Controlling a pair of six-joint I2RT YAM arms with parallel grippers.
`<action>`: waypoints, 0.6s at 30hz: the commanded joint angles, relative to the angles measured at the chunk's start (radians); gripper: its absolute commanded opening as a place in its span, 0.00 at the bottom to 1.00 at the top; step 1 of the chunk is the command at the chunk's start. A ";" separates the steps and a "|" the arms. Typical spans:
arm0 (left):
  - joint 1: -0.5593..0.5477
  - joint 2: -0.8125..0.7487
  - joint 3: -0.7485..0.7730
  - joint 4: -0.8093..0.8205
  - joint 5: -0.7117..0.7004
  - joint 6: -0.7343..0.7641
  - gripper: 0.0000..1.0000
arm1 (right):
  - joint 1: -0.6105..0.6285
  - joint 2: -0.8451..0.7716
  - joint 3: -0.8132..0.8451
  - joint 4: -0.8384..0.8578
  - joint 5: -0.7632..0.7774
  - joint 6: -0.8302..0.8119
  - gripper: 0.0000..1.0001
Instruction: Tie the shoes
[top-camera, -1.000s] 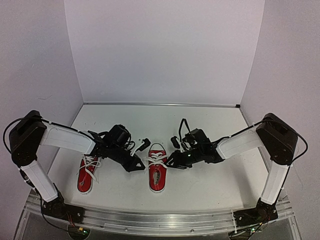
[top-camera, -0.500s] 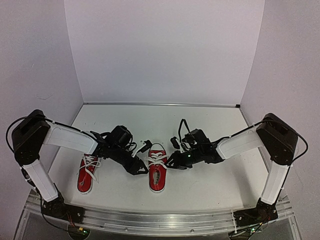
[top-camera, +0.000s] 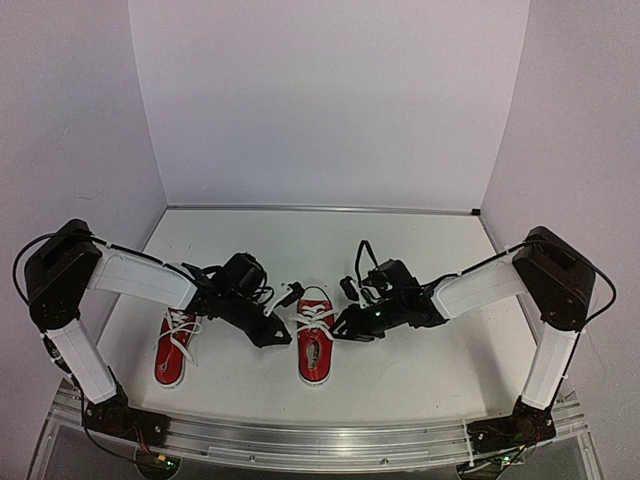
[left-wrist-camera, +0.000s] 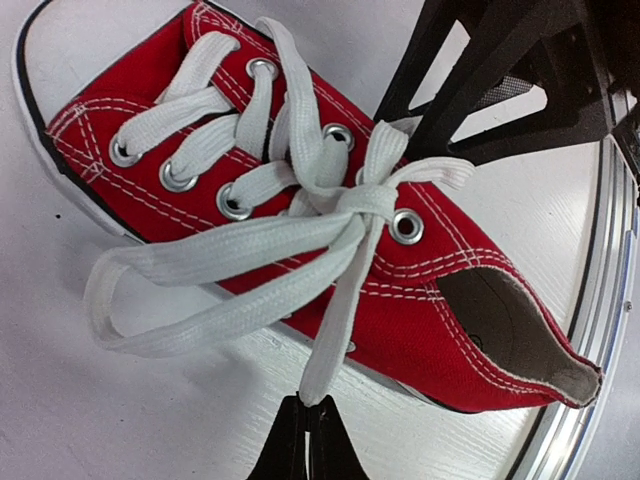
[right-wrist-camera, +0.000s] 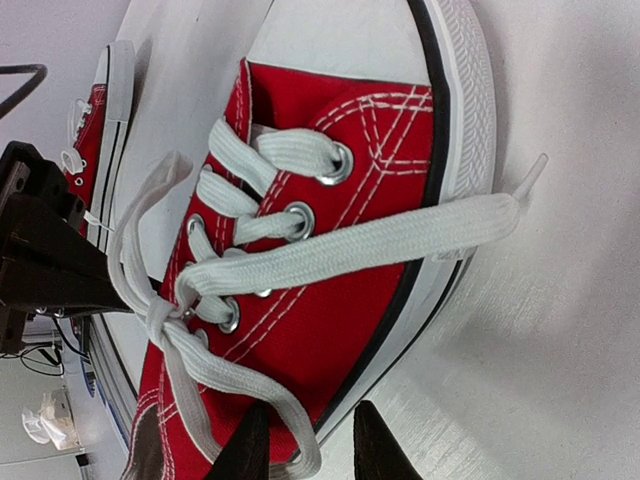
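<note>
**Top view.** Table (top-camera: 400, 250), white. Shoe (top-camera: 315, 352), red, at centre near the front edge, toe pointing away from the arm bases. Second shoe (top-camera: 172, 358) well to its left, under the left forearm. Left gripper (top-camera: 278, 335) just left of the shoe; right gripper (top-camera: 340, 328) just right of it, both low.

**Left wrist.** Shoe (left-wrist-camera: 400, 300) lies diagonally, with the laces crossed in a loose knot (left-wrist-camera: 350, 205). Left gripper (left-wrist-camera: 306, 410): fingers pressed together, pinching the tip of a lace end (left-wrist-camera: 335, 320) drawn straight from the knot.

**Right wrist.** Right gripper (right-wrist-camera: 310, 440): fingers partly apart. A lace loop (right-wrist-camera: 290, 455) lies between them, against one finger, not clamped.
</note>
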 joint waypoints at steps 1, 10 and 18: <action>0.022 -0.086 -0.006 -0.034 -0.055 -0.013 0.00 | 0.009 -0.030 0.029 -0.025 0.027 -0.019 0.27; 0.040 -0.095 -0.006 -0.074 -0.094 -0.039 0.00 | 0.013 -0.039 0.044 -0.034 -0.005 -0.046 0.31; 0.042 -0.102 -0.009 -0.089 -0.115 -0.049 0.00 | 0.025 -0.028 0.085 -0.090 0.000 -0.079 0.31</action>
